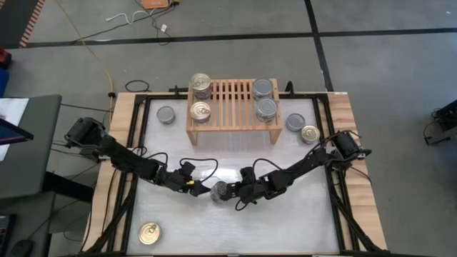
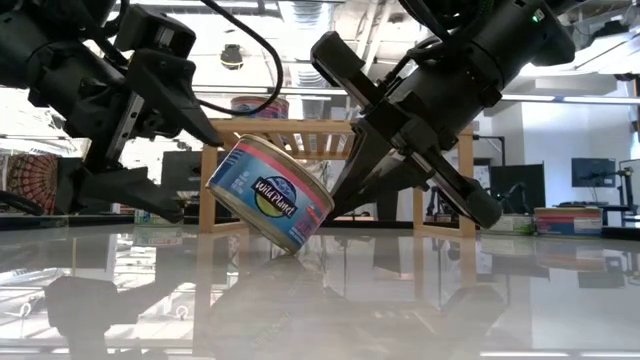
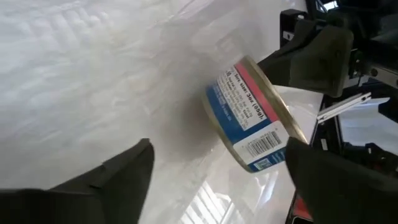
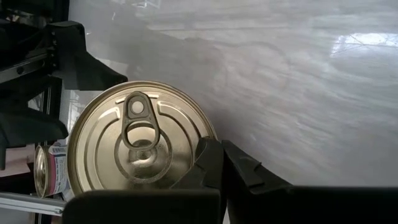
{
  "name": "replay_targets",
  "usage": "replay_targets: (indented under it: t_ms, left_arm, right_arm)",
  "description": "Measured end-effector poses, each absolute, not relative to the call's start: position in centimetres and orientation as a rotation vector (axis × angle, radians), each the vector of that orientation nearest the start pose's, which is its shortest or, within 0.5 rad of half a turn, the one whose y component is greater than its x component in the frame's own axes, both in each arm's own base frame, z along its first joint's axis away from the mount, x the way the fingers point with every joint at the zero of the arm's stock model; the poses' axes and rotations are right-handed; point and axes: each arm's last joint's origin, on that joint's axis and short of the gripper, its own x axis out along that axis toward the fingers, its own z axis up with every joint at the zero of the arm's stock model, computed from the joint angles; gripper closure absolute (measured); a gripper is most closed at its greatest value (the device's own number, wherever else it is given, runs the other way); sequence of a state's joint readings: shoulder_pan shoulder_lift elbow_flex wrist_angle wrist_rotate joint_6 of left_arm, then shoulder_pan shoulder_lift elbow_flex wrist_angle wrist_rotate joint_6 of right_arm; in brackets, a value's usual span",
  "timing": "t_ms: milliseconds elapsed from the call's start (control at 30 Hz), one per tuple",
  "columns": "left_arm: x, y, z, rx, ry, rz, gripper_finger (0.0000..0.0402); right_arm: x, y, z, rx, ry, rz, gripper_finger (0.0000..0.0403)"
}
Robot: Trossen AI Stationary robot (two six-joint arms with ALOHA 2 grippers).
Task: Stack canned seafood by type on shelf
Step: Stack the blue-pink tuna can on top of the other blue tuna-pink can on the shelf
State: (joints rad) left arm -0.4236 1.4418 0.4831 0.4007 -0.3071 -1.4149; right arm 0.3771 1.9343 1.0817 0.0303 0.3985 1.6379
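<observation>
**Tilted can between both grippers, mid-table**

One can (image 2: 270,192) sits tipped on its lower edge at centre frame in the low view, gold pull-ring top facing the right gripper (image 4: 214,163). Looks like a handover or reorient so the top can be read for sorting. Left gripper (image 2: 185,165) has fingers spread wide either side of the can, gripping nothing. Right gripper's fingers are pinched together against the can's top rim, propping it; a true hold is unclear. Both arms reach in low, elbows bent, meeting below the shelf (image 1: 232,123) in the high view. Other cans wait on and around the shelf.
</observation>
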Motion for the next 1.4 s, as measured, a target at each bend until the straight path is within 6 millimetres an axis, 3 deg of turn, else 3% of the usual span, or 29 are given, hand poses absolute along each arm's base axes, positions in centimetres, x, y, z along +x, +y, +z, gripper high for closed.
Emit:
replay_targets:
  t_ms: [167,567,833,1400]
  left_arm:
    - [23.8,-9.7,14.9,-1.207,0.493,0.276,0.002]
    - [23.9,-9.8,15.1,-1.413,0.461,0.308,0.0017]
    - [24.9,-10.2,16.5,-1.401,0.417,0.276,0.0017]
    - [25.1,-9.5,16.3,-1.382,0.444,0.339,0.0017]
  right_arm:
    - [36.2,13.1,13.6,1.245,0.539,-0.608,0.0379]
    - [36.2,13.1,13.6,1.234,0.541,-0.605,0.0379]
    - [36.3,12.9,13.6,1.226,0.54,-0.605,0.0379]
    - [36.3,12.8,13.7,1.222,0.519,-0.61,0.0378]
